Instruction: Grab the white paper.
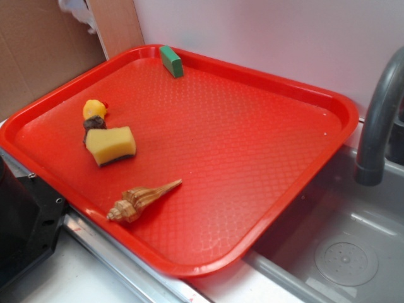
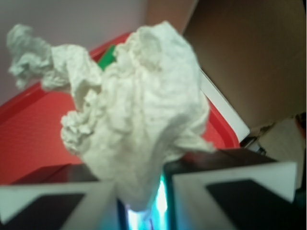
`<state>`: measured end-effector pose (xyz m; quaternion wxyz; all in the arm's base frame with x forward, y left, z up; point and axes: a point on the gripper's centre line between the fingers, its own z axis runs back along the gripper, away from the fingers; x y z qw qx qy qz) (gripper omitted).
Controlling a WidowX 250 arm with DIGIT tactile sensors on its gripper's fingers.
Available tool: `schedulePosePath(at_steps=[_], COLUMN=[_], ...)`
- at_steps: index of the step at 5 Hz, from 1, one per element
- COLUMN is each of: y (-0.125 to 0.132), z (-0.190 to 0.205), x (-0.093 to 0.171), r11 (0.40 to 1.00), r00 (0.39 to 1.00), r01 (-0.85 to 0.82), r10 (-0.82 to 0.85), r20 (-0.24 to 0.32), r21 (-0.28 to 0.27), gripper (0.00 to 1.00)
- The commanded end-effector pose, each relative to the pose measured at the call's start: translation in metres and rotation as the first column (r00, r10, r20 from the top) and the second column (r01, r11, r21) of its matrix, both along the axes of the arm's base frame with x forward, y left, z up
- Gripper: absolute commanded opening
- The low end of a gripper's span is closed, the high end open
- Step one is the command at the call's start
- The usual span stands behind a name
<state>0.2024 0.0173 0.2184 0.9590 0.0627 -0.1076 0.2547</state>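
My claw (image 2: 139, 201) is pinching the white paper (image 2: 134, 124) by its lower tail, lifted clear above the red tray (image 2: 29, 139) (the wad fills the wrist view), so I judge it best to hold the squeeze steady and avoid jerks that could tug the thin tail free.

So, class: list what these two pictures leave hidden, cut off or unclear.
- Wrist view: the white paper fills the frame, hiding most of the red tray behind it.
- Wrist view: the gripper is cut off by the bottom edge; only its fingers show.
- Exterior view: the gripper is outside the frame; only a scrap of white shows at the top edge.
- Exterior view: the tap is cut off at the right edge.
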Motion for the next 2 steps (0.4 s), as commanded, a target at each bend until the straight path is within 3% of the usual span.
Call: schedulePosePath(at_steps=[1, 2], y=[-0.040, -0.065], z=[0.012, 0.013], x=[0.009, 0.004], r11=[0.897, 0.829], r00=[0.901, 0.837], r01=[0.428, 0.536], r10=[-0.433, -0.547], r20=[-0.029, -0.029], r21=[-0.107, -0.158], gripper=[0.00, 0.00])
